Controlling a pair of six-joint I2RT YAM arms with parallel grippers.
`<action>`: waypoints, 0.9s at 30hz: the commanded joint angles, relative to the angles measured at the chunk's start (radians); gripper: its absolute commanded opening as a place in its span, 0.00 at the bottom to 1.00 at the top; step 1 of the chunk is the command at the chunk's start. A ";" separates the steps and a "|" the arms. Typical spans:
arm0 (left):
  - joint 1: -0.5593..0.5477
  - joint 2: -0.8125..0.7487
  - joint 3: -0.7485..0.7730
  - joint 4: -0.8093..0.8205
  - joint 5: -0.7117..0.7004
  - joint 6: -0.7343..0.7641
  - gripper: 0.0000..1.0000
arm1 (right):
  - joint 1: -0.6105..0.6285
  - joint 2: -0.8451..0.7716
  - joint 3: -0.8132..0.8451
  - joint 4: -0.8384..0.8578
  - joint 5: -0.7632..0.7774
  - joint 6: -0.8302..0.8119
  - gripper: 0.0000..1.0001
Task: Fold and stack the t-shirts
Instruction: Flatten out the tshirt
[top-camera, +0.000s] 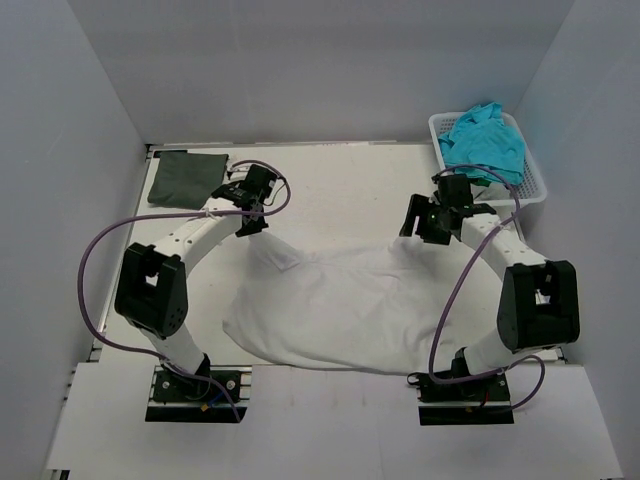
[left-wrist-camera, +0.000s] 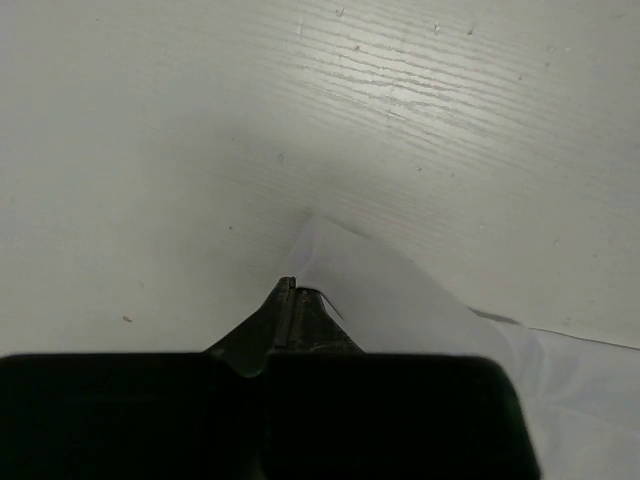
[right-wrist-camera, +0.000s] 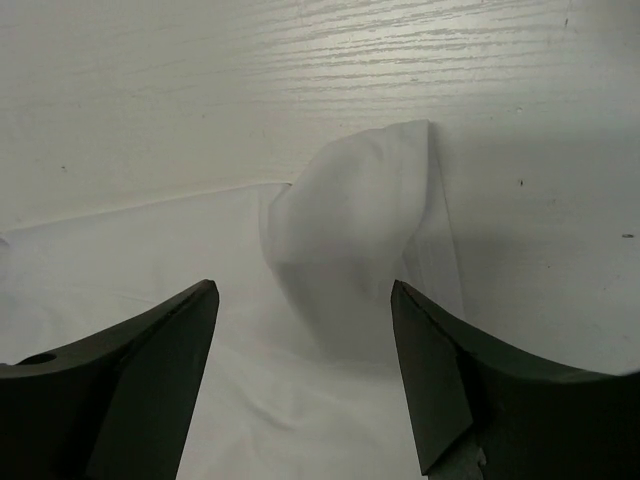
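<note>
One white t-shirt (top-camera: 350, 310) spread mid-table (top-camera: 350, 180), reaching toward the near edge. One dark grey-green t-shirt (top-camera: 185, 178) folded at far left corner. Teal t-shirts (top-camera: 485, 140), count unclear, heaped in one basket (top-camera: 534, 178) at far right corner. Left fingers (left-wrist-camera: 288, 315) pinched together on the white shirt's edge. Right fingers (right-wrist-camera: 150, 360) wide apart, holding nothing, over a bunched white corner.
</note>
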 joint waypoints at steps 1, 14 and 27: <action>0.014 -0.042 -0.002 0.044 0.006 -0.018 0.00 | 0.000 -0.036 0.023 0.001 -0.008 -0.013 0.76; 0.041 -0.008 -0.002 0.017 0.029 -0.018 0.00 | -0.007 -0.072 -0.164 -0.030 0.061 -0.001 0.76; 0.041 -0.045 -0.002 0.008 0.029 -0.018 0.00 | -0.008 -0.008 -0.177 0.000 0.002 -0.001 0.16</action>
